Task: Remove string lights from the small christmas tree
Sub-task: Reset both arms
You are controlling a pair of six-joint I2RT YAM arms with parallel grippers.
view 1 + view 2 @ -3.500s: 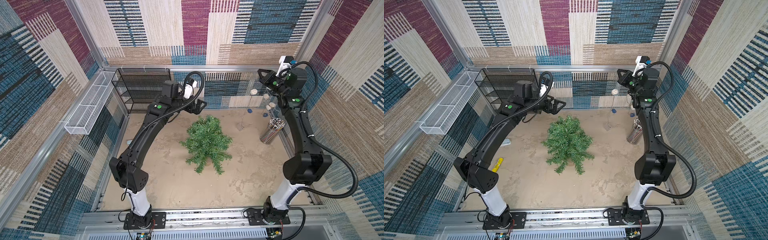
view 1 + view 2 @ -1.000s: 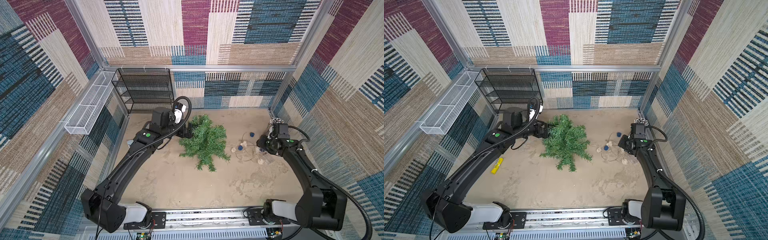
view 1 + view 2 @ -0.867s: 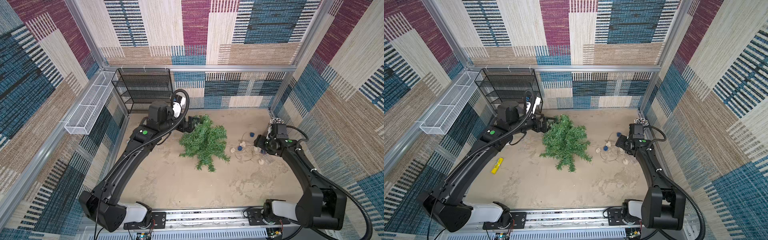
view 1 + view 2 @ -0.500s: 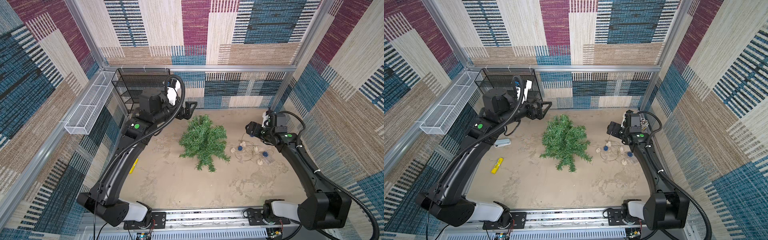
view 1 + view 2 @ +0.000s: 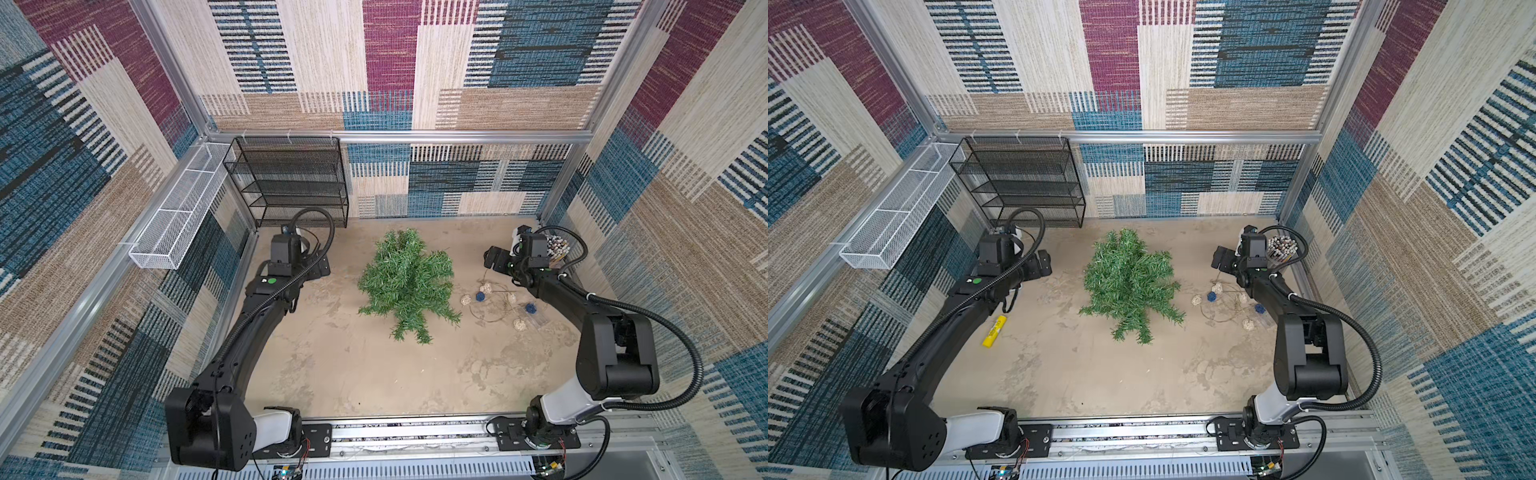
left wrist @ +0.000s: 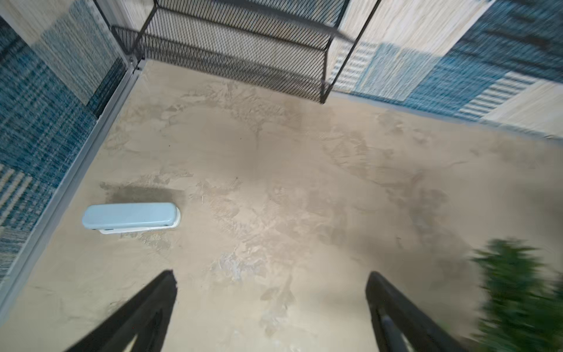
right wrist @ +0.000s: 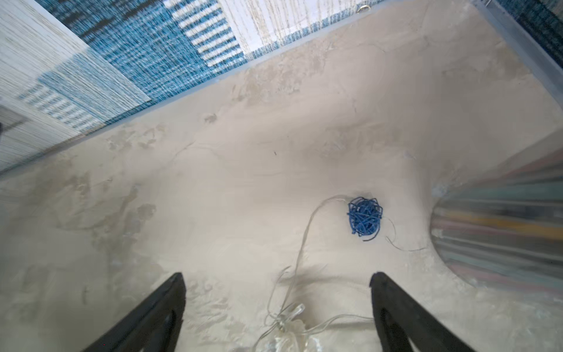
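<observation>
Nearest you, both arm bases sit on the front rail, and the sandy table (image 5: 353, 374) stretches away from them. On your left side a yellow marker (image 5: 994, 331) lies on the table beside the left arm. Mid-table, the small christmas tree (image 5: 405, 282) stands upright with bare green branches, no wire on it in both top views. Just to its right, apart from the branches, the string lights (image 5: 498, 307) rest in a loose tangle on the table, cream balls and blue balls spread along the pale wire.

Farther back, your left gripper (image 6: 271, 307) hangs over bare table to the left of the tree with its jaws spread wide and nothing between them; a pale blue stapler (image 6: 131, 217) lies ahead of it. Your right gripper (image 7: 277, 311) hovers above the far end of the lights, jaws wide apart and empty, one blue ball (image 7: 364, 220) just beyond. The cup of pencils (image 5: 1281, 248) stands beside it. The black mesh shelf (image 5: 291, 183) stands against the back wall.
</observation>
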